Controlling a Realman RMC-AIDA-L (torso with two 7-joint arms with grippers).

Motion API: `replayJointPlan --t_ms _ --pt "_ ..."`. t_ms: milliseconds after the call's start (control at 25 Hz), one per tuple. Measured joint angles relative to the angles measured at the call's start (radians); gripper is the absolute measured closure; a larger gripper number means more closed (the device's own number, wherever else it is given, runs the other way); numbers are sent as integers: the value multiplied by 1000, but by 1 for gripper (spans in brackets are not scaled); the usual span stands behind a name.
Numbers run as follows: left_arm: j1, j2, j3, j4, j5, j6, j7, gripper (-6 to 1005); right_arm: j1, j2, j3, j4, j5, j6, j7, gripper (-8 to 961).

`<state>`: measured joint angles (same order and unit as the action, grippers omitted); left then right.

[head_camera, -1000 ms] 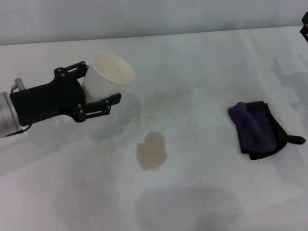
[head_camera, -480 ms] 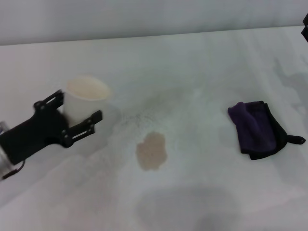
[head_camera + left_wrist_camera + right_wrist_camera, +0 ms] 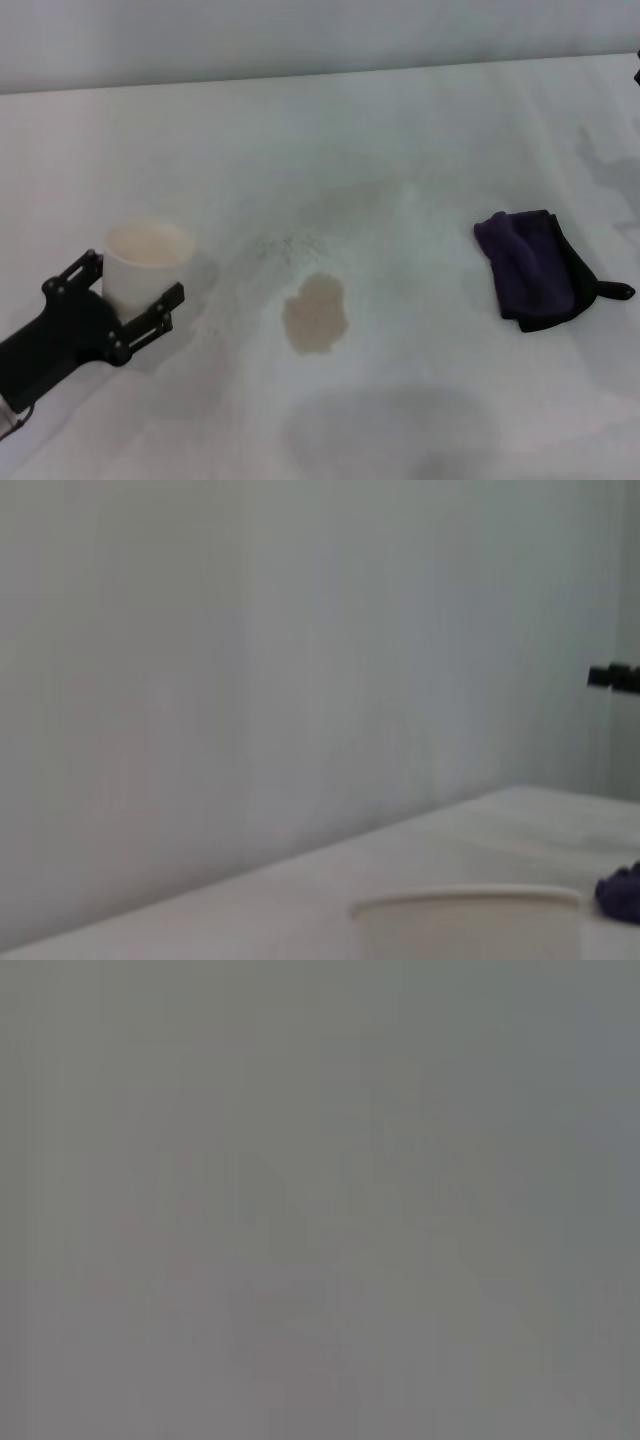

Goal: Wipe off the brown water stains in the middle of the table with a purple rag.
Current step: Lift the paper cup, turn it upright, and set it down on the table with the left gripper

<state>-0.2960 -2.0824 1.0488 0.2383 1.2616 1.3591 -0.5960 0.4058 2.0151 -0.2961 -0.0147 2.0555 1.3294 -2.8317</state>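
Note:
The brown water stains (image 3: 315,313) are a tan blotch in the middle of the white table (image 3: 400,130). The purple rag (image 3: 535,268) lies folded to the right of the blotch, black loop tab pointing right, with nothing touching it; a bit of it shows in the left wrist view (image 3: 622,892). My left gripper (image 3: 125,295) is at the near left, shut on an upright white paper cup (image 3: 148,260), well left of the stain. The cup's rim shows in the left wrist view (image 3: 465,912). My right gripper (image 3: 612,676) is a small black shape far off at the right.
Faint grey speckles and smudges (image 3: 285,245) lie on the table between the cup and the stain. A plain pale wall (image 3: 300,30) runs behind the table's far edge. The right wrist view shows only a blank grey surface.
My left gripper has carried the paper cup from the far left-centre toward the near left and lower. The stain and the rag have not moved.

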Motion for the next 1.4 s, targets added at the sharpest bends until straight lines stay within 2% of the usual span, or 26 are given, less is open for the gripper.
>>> replayJointPlan --t_ms 240,680,1040,1400 --pt "19 -1 0 -68 -26 -26 111 214 -8 1 0 -1 0 17 0 123" --pt "91 -5 7 -87 -62 -16 204 215 -21 -1 2 -1 -2 1 0 124" --pt "95 -7 8 -136 -63 -15 259 215 -21 -1 6 -1 -1 -11 0 124" --pt "102 -7 3 -204 -133 -15 361 215 -12 0 8 -1 2 -31 0 125"
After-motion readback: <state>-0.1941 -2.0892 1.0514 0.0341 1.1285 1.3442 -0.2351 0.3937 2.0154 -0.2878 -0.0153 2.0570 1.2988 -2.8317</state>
